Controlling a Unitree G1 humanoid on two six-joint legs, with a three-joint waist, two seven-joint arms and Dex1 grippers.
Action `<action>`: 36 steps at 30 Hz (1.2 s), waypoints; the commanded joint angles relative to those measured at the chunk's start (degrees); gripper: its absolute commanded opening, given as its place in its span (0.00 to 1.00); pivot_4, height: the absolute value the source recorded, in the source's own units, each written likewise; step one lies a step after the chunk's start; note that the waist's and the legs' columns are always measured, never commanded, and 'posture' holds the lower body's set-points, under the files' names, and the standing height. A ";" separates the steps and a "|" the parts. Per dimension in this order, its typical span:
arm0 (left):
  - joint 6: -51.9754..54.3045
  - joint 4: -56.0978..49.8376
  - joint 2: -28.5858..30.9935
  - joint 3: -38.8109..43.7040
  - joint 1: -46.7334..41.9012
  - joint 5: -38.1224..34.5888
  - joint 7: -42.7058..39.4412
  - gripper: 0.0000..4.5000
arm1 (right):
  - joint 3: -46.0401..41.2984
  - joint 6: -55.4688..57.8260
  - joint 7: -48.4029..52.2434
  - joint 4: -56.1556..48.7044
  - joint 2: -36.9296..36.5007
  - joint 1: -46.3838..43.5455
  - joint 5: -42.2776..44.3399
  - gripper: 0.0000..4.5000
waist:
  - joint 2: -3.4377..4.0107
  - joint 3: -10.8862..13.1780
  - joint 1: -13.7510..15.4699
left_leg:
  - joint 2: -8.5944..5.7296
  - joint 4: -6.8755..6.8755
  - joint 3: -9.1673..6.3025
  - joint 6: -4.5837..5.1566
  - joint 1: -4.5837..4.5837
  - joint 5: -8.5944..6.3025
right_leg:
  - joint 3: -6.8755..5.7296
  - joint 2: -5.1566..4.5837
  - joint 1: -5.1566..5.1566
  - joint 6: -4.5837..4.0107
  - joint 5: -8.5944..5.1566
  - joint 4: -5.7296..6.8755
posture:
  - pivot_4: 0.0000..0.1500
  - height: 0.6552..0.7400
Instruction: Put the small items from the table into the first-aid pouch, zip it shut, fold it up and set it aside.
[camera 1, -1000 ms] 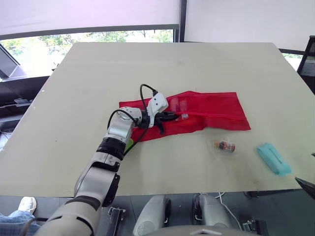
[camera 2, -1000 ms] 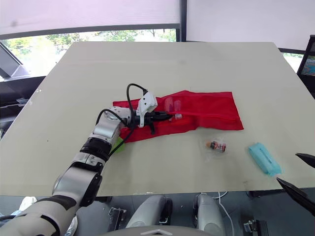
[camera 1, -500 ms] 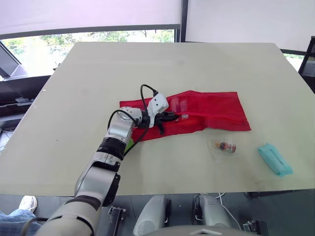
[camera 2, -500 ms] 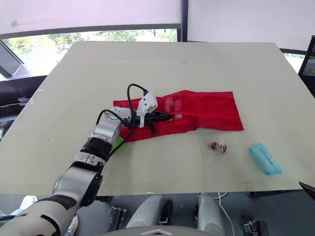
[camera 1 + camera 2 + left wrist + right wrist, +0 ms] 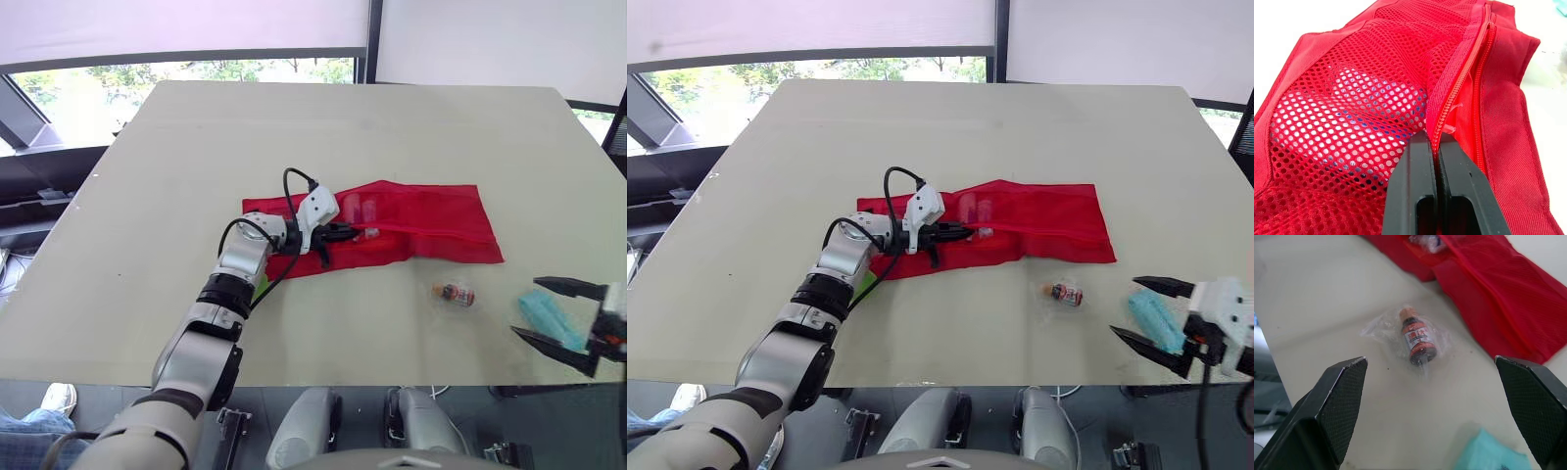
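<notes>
- One red pouch [image 5: 421,217] lies unfolded in the middle of the table [image 5: 196,147].
- Left gripper [image 5: 345,231] pinches the pouch's zipper edge, fingers closed tight.
- Right gripper [image 5: 1124,306] gapes wide, empty, over one teal packet [image 5: 1154,315].
- One wrapped bottle [image 5: 454,293] lies between pouch and packet.

Through the mesh of the first-aid pouch [image 5: 1376,58] I see a pale, bluish item [image 5: 1366,93], too blurred by the netting for me to name. The left gripper [image 5: 345,232] has its fingers [image 5: 1418,196] pressed together at the zipper [image 5: 1469,73]. Their tips cover the spot, so I cannot tell whether fabric is caught between them. The left forearm hides most of a small green thing [image 5: 259,288]. The label on the small bottle [image 5: 1417,339] is too blurred to read. The teal packet [image 5: 1154,318] sits partly behind the right gripper [image 5: 1124,306], and the right wrist view's edge cuts it off.
</notes>
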 commanded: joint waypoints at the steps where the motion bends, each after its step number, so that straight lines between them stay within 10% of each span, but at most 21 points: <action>1: -0.62 -1.19 -0.03 0.07 -0.36 0.58 0.30 0.00 | 6.09 -1.38 -1.10 2.88 -0.91 -4.71 -4.30 0.99 | 0.00 0.00 -0.01 | 0.00 0.00 0.00 0.00 0.00 0.00 | -0.01 0.00 0.00 0.00 0.00 0.00 | 1.00 0.99; 11: -0.58 -0.56 -1.03 -0.15 -1.70 0.56 0.35 0.00 | 19.50 -0.55 -2.73 11.94 1.76 -18.79 -8.85 0.99 | -0.01 0.00 0.03 | -0.05 0.05 -0.02 -0.01 0.00 0.01 | -0.01 0.01 0.01 -0.01 0.01 0.03 | 1.00 0.99; 20: -0.52 -0.39 -1.11 -0.12 -2.21 0.58 0.35 0.00 | 20.58 0.23 -3.17 11.65 2.09 -19.91 -8.14 0.19 | -0.01 0.00 -0.07 | -0.06 0.05 -0.02 -0.01 0.00 0.02 | -0.01 0.02 0.01 -0.01 0.02 0.04 | 1.00 0.99; 36: 1.66 -3.67 -3.13 -0.63 -1.06 -0.22 0.10 0.00 | 28.81 51.38 -36.89 -13.82 19.39 -33.60 -5.48 0.19 | -0.01 -0.02 -0.02 | -0.07 0.07 -0.07 -0.02 -0.08 0.01 | 0.00 -0.02 -0.11 -0.03 0.03 0.08 | 1.00 0.99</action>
